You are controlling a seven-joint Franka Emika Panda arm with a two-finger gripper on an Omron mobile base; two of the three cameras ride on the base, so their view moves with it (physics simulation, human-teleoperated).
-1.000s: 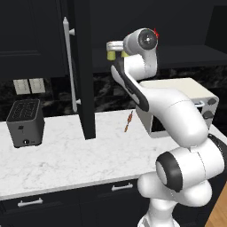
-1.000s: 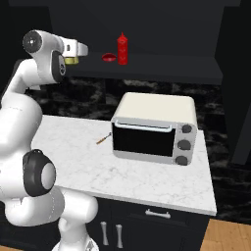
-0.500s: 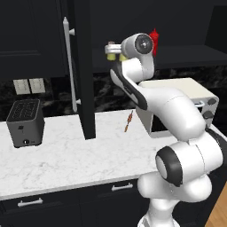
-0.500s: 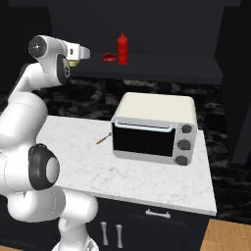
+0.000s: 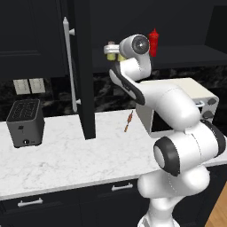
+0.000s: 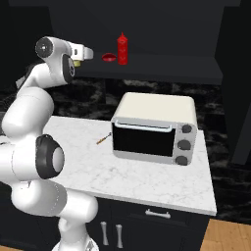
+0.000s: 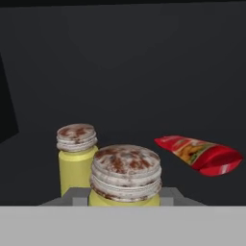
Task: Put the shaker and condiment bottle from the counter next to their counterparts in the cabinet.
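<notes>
Standing at the far left of the tabletop (image 5: 66, 155) is a black toaster (image 5: 25, 123), seen in the left base view, under two pale wall switches. To its right, the tall door of the cabinet (image 5: 83, 66) is hanging open, edge toward the camera, with its long silver bar handle (image 5: 68, 62) on the left side. Further right, a thin red-brown skewer (image 5: 128, 121) is lying on the marble, just beside the white toaster oven (image 5: 177, 106).

The arm is reaching up to the dark shelf (image 5: 186, 57) of the cabinet. The gripper (image 5: 111, 49) is pointing left there, and the jaws are holding the shaker (image 7: 126, 175), which is sitting between them close to the camera in the hand view, upright, with its speckled grey cap on top. Whether its base is touching the shelf, one cannot tell. A second yellow shaker (image 7: 77, 156), its counterpart, is standing just behind and to the left of it in that view, near but apart. To the right in the hand view, the flat red packet (image 7: 199, 153) with a yellowish stripe is lying on the shelf.

In the right base view the gripper (image 6: 88, 52) is pointing right, toward the red packet (image 6: 109, 57), and the condiment bottle (image 6: 122, 49) is standing upright just beside that packet on the shelf (image 6: 171, 66), above the toaster oven (image 6: 154, 127). The skewer (image 6: 103, 139) is lying on the tabletop (image 6: 147, 176) left of the oven.
</notes>
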